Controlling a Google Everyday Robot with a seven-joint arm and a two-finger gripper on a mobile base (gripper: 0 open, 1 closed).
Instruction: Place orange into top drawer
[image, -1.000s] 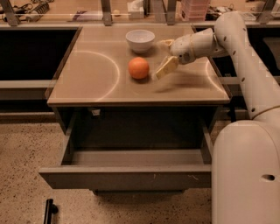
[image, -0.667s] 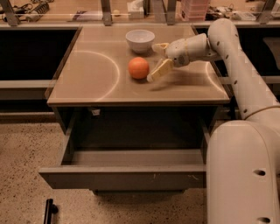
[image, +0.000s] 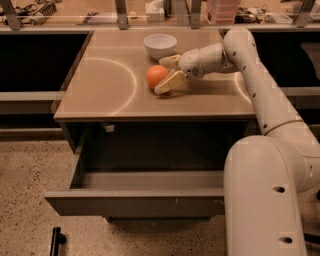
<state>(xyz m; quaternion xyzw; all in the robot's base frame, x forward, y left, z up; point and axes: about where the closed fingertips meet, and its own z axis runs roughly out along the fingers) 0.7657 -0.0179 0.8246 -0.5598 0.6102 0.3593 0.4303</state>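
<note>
The gripper (image: 163, 75) has slid left along the counter (image: 100, 95) and its 2 fingers now stand spread on either side of the orange (image: 154, 75), the near one low against the fruit's front, the far one behind it, not yet pinching. 1 second back the claw lay well to the right of the orange with a clear gap between them; that gap is gone, while the orange itself sits where it was, just in front of the bowl (image: 160, 45). The drawer (image: 135, 201) below stands pulled out as before. I judge the reach done and the squeeze next, then lift and carry forward over the open drawer
</note>
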